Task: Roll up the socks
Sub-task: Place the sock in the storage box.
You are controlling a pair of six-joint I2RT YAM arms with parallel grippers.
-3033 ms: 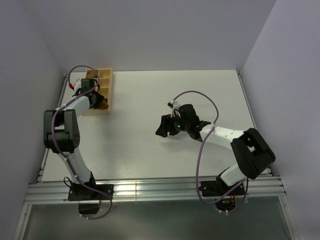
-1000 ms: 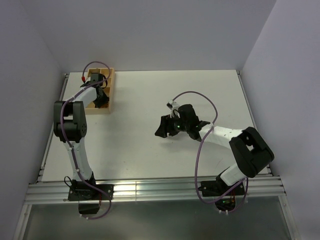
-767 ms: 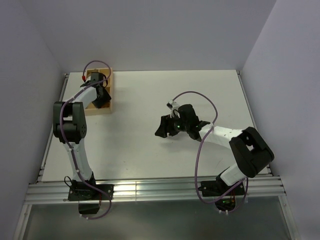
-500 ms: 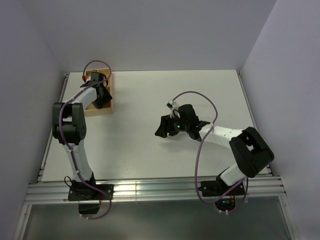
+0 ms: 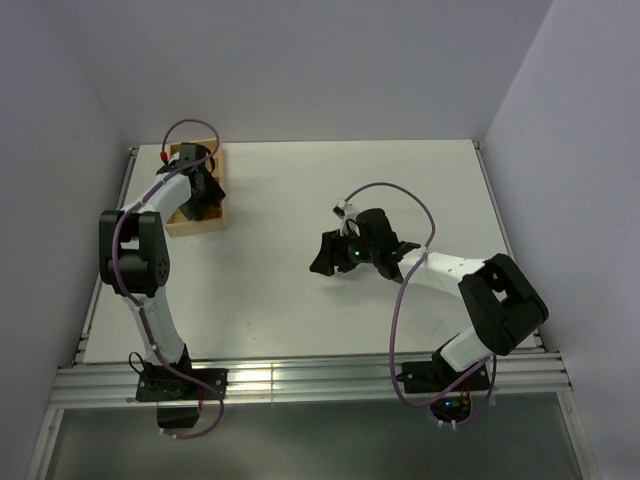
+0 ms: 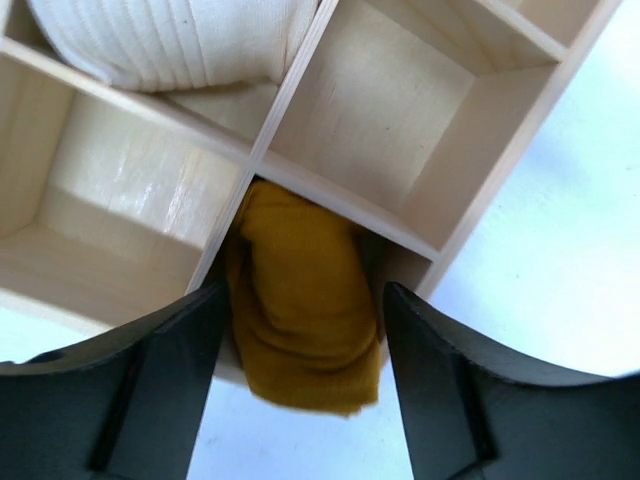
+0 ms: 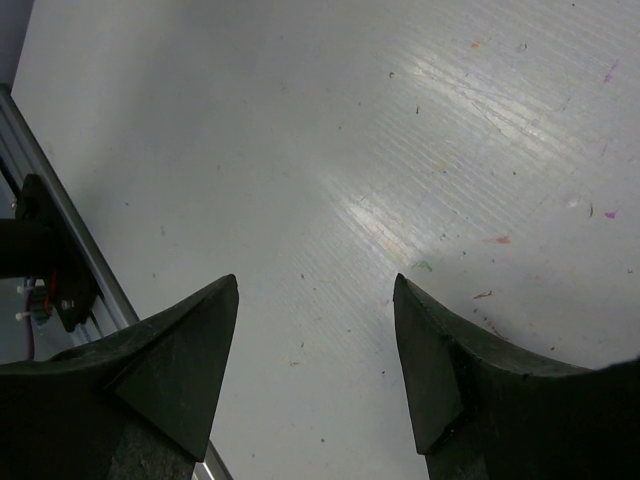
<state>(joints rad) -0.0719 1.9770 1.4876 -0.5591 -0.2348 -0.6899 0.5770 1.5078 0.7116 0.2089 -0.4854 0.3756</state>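
The mustard-orange sock [image 6: 300,300] is a rolled bundle lying in a near compartment of the wooden divided box [image 6: 330,195], with its end hanging over the box's near wall. Its dark cuff is hidden. My left gripper [image 6: 300,330] is open, with one finger on each side of the sock; a thin shadowed gap shows at the right finger. In the top view the left gripper [image 5: 200,193] covers the sock over the box [image 5: 192,228]. My right gripper [image 7: 315,330] is open and empty above bare table, mid-table in the top view [image 5: 322,255].
A pale cream rolled bundle [image 6: 170,40] fills a far compartment of the box. The other compartments that show are bare wood. The box stands at the table's far left corner, near the left wall [image 5: 60,150]. An aluminium rail [image 5: 300,380] runs along the near edge.
The left arm's elbow has swung right and its gripper has shifted slightly over the box. The brown-orange fabric seen earlier at the box's near end is now under the gripper. The right arm has not moved.
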